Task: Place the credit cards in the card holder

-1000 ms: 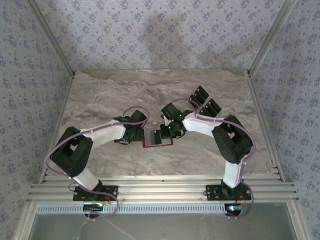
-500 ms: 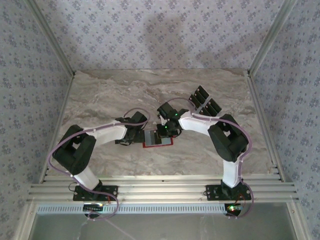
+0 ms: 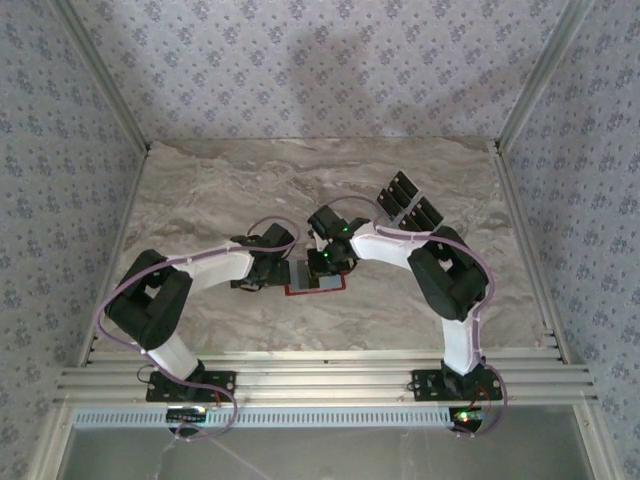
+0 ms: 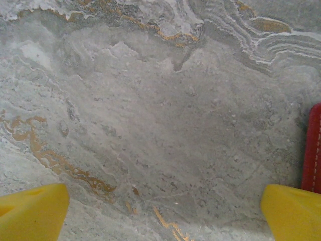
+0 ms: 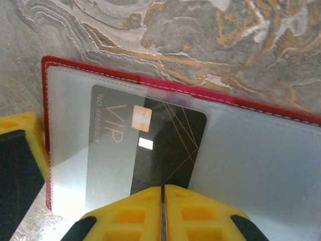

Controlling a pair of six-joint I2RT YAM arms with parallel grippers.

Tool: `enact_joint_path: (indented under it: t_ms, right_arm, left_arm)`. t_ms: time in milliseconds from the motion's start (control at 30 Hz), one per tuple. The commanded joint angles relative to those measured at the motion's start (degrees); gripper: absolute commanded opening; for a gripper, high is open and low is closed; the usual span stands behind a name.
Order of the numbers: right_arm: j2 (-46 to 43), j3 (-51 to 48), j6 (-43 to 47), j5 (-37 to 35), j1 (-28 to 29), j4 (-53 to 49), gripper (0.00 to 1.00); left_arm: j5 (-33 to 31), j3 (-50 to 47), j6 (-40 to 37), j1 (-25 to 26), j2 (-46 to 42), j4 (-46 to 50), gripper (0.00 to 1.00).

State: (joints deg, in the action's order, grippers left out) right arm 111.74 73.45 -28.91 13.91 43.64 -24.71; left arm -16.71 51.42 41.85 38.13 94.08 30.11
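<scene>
The red card holder [image 5: 150,86] lies open on the marble, its grey pockets up. A black credit card [image 5: 168,145] marked VIP lies flat on it, its left part slid under the clear left pocket. My right gripper [image 5: 163,193] is shut, its yellow tips over the card's near edge, and the card is not between the fingers. From above, the right gripper [image 3: 326,262] is over the card holder [image 3: 315,291]. My left gripper [image 4: 163,213] stands wide open over bare marble just left of the holder's red edge [image 4: 313,148]. More black credit cards [image 3: 410,205] lie at the back right.
A finger of the left gripper [image 5: 17,160] stands against the holder's left edge. The marble table [image 3: 220,190] is walled by patterned panels and metal posts. Both arms meet at the table's middle, with room behind and to the left.
The right arm has shifted a little to the left over the card holder, its elbow swinging in. The left arm has stayed still and open.
</scene>
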Motion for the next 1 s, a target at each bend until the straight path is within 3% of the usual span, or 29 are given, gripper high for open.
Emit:
enact_joint_path:
  t_ms: [0, 233, 567, 967]
  right_arm:
    - [1.62, 2.13, -0.43, 1.07, 0.71, -0.90, 0.12]
    - [2.52, 4.22, -0.38, 2.47, 1.10, -1.15, 0.12]
    - [-3.28, 0.29, 0.29, 0.99, -2.38, -0.88, 0.11]
    - [-0.42, -1.52, -0.01, 1.39, -2.60, 0.80, 0.11]
  left_arm:
    - [1.15, -1.10, -0.44, -0.14, 1.43, -0.84, 1.00]
    - [1.11, -0.88, -0.22, -0.06, 1.55, -0.75, 1.00]
    - [1.01, -0.38, -0.27, 0.02, 1.69, -0.40, 1.00]
    - [0.87, -0.30, -0.33, 0.10, 1.63, -0.28, 1.00]
